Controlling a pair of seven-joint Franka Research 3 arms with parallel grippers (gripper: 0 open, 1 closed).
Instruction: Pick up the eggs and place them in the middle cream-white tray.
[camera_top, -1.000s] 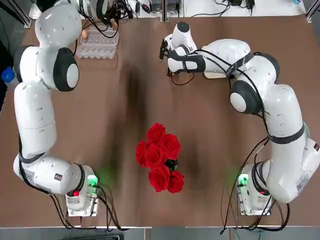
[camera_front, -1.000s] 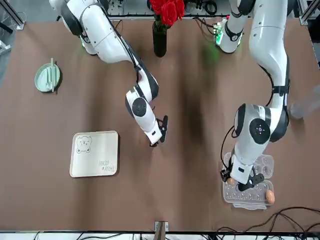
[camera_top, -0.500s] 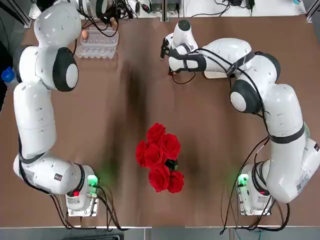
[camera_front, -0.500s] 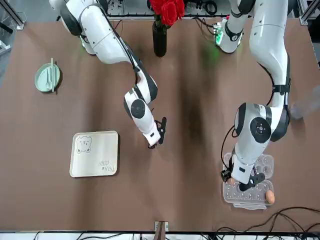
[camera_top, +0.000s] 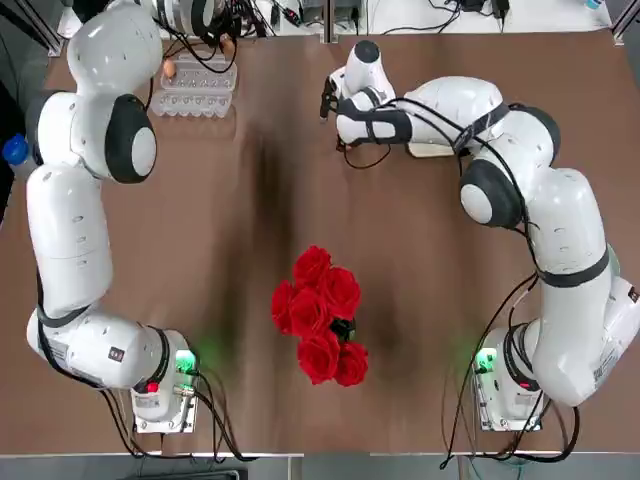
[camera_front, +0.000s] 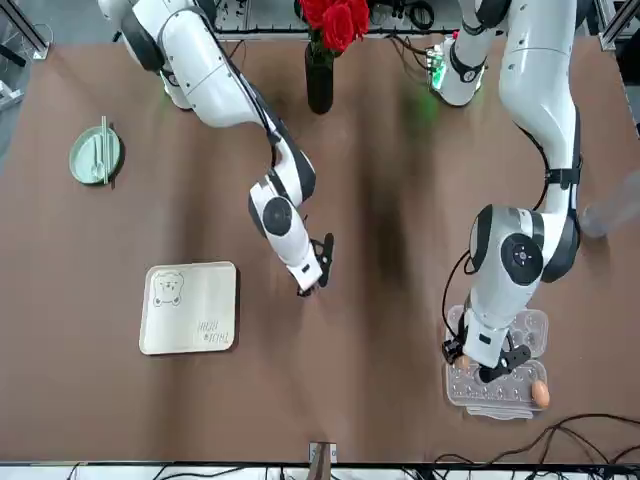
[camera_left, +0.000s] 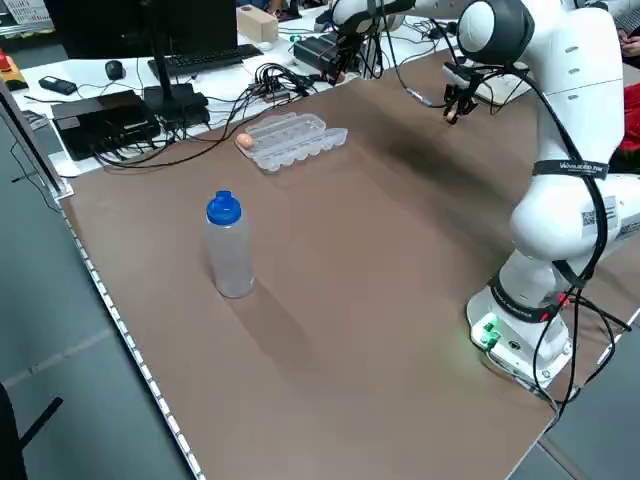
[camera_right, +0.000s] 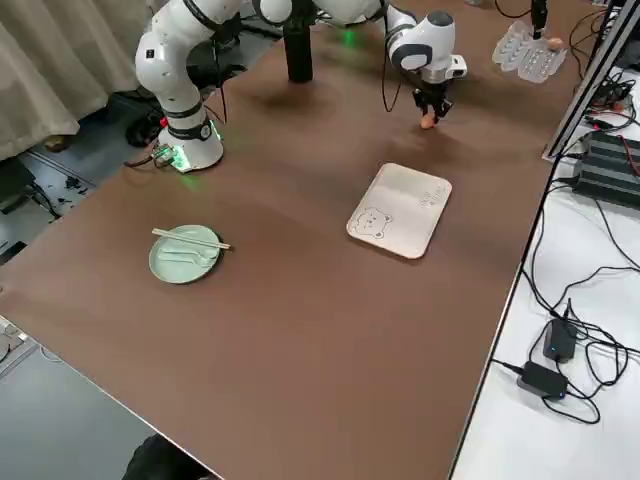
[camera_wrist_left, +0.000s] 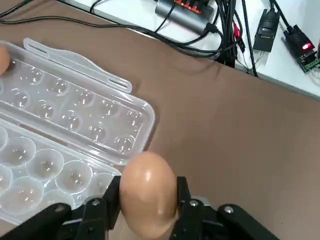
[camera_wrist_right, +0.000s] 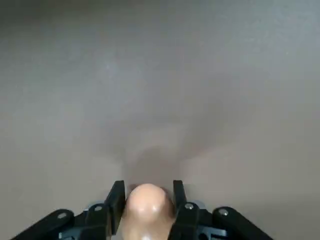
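Your tray (camera_front: 190, 307) at the front view's lower left has zero eggs so far: right gripper (camera_wrist_right: 147, 200) and left gripper (camera_wrist_left: 148, 192) each pinch an egg, third egg (camera_front: 540, 393) sits in the carton (camera_front: 500, 372).

A white arm reaches over the brown table (camera_right: 300, 330), its gripper (camera_right: 430, 112) pointing down with an egg (camera_right: 428, 121) pinched at its tip, just beyond the cream tray (camera_right: 400, 210). A green plate (camera_right: 185, 253) with chopsticks lies to the left. A dark vase (camera_right: 298, 40) stands far back, a clear carton (camera_right: 530, 50) at far right.
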